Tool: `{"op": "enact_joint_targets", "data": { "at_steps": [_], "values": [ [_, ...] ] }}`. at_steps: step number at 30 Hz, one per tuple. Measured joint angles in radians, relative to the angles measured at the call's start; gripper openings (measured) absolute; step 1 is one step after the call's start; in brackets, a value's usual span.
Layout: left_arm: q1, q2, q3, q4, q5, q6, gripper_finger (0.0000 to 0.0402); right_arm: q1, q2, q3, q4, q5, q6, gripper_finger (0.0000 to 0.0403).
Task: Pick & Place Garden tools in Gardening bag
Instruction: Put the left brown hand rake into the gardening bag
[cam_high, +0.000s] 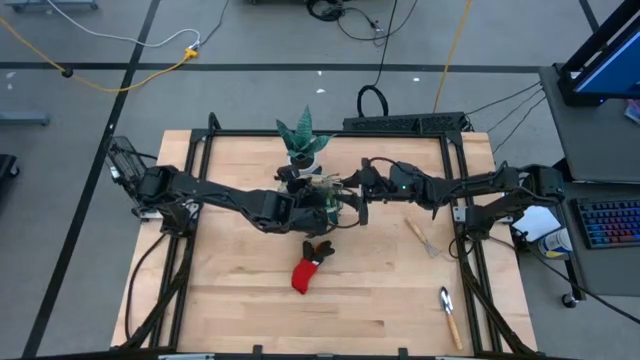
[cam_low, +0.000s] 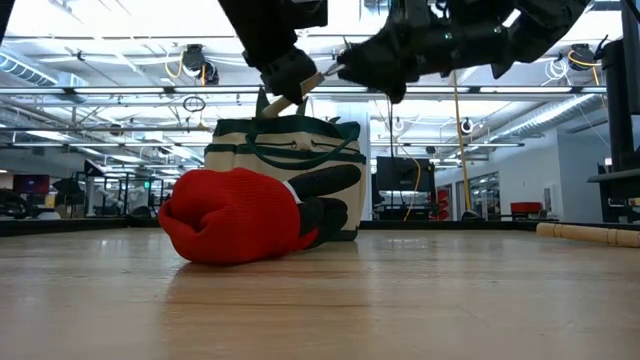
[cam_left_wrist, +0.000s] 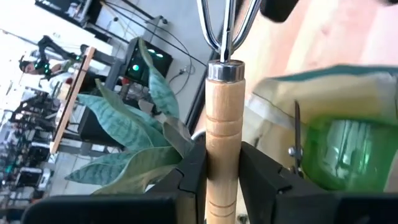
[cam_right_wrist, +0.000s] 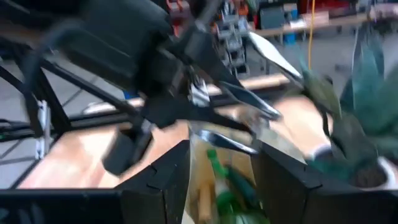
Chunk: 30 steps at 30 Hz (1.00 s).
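The beige gardening bag with green trim (cam_low: 285, 160) stands mid-table under both grippers, with a green spray bottle (cam_left_wrist: 348, 149) inside it. My left gripper (cam_left_wrist: 222, 165) is shut on a wooden-handled metal fork (cam_left_wrist: 222, 93) above the bag (cam_high: 330, 190). My right gripper (cam_right_wrist: 221, 155) is open just to the right of it, above the bag's opening, its fingers on either side of the fork's metal end (cam_right_wrist: 249, 102). The red-and-black glove (cam_high: 310, 268) lies on the table in front of the bag. Another wooden-handled fork (cam_high: 420, 237) and a trowel (cam_high: 450, 315) lie at the right. My left gripper pinches the fork's wooden handle (cam_left_wrist: 222, 149) between its two fingers, below the metal collar. The fingers lie across the handle. The fork is lifted clear above the bag, and its metal tines (cam_left_wrist: 217, 25) point away from the gripper toward the right arm.
A green spiky plant in a white pot (cam_high: 303, 140) stands just behind the bag. A dark frame (cam_high: 400, 125) runs around the table's edges. Bare wood lies along the near edge (cam_high: 250, 320).
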Motion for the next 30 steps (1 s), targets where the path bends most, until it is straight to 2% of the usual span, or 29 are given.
{"op": "enact_joint_targets", "data": {
  "at_steps": [4,10,14,20,30],
  "values": [
    [-0.001,0.000,0.000,0.037,-0.011,-0.036,0.0079,0.013,0.000,-0.001,0.059,0.009,-0.036,0.0160],
    [-0.024,0.000,0.000,0.052,-0.066,-0.080,0.0075,0.015,0.000,-0.001,0.085,0.130,-0.045,0.0160],
    [-0.037,0.000,0.000,0.063,-0.077,-0.117,0.0076,0.015,0.000,-0.001,0.103,0.131,-0.063,0.0160],
    [-0.048,0.000,0.000,0.072,-0.173,-0.142,0.0078,0.016,0.000,-0.001,0.101,0.130,-0.036,0.0160],
    [-0.048,0.000,0.000,0.101,-0.165,-0.160,0.0081,0.017,0.000,0.000,0.205,0.128,-0.050,0.0160]
  ]
}}
